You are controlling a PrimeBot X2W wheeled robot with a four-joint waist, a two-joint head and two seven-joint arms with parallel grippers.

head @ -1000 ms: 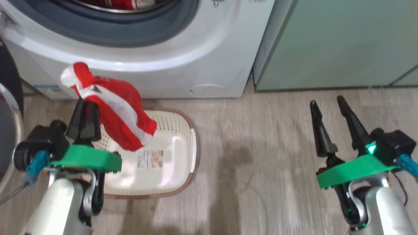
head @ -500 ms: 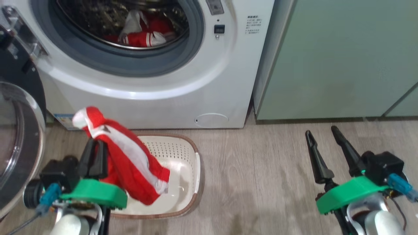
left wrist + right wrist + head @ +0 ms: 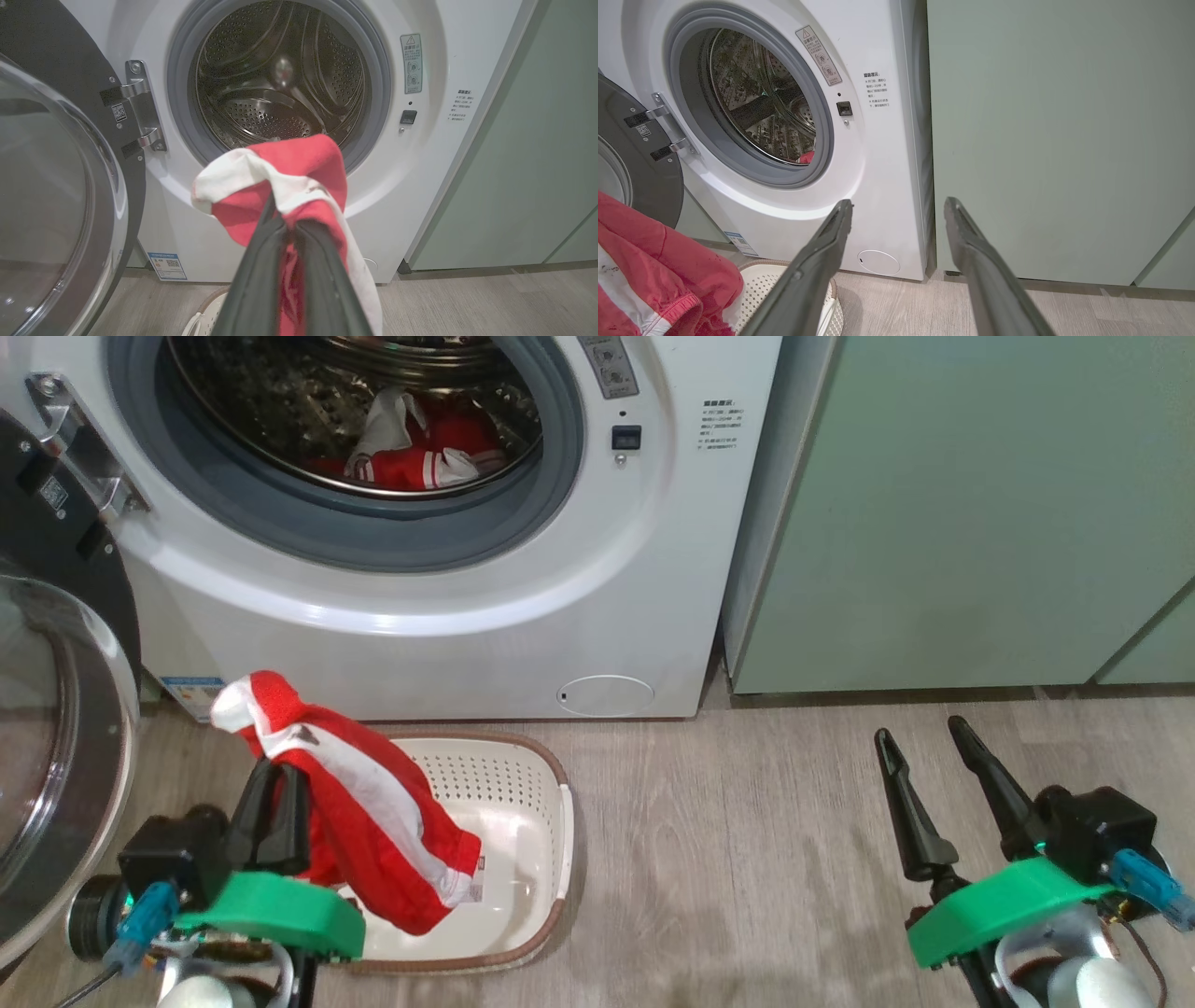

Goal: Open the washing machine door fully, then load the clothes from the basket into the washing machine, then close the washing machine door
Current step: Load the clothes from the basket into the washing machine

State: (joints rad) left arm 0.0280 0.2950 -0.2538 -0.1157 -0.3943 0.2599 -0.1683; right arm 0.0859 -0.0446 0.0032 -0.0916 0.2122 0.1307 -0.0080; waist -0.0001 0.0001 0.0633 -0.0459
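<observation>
1. Two grippers appear in the head view. The left gripper [image 3: 277, 782] is clamped, fingers together, on a red jersey [image 3: 373, 821] (white-striped), which hangs over the cream basket [image 3: 509, 779]; whether its lower end touches the basket cannot be told. The right gripper [image 3: 920, 733] stands well to the right above the floor [image 3: 747, 840], fingers spread, holding nothing. The washing machine [image 3: 560, 635] stands just behind the basket, its door [image 3: 65, 737] swung out to the left. A second red garment [image 3: 420, 462] lies in the drum [image 3: 280, 401].
2. Left wrist view: the two dark fingers pinch the jersey, a red-and-white fold bulging above their tips, in front of the lower edge of the drum opening. The door's glass bowl is at the left; a part of the basket's rim shows at the bottom edge.
3. Right wrist view: the fingers are wide apart with nothing between them, pointing towards the line where the washing machine meets the pale green cabinet [image 3: 1064, 140]. The jersey hangs at lower left, just beside the basket.
</observation>
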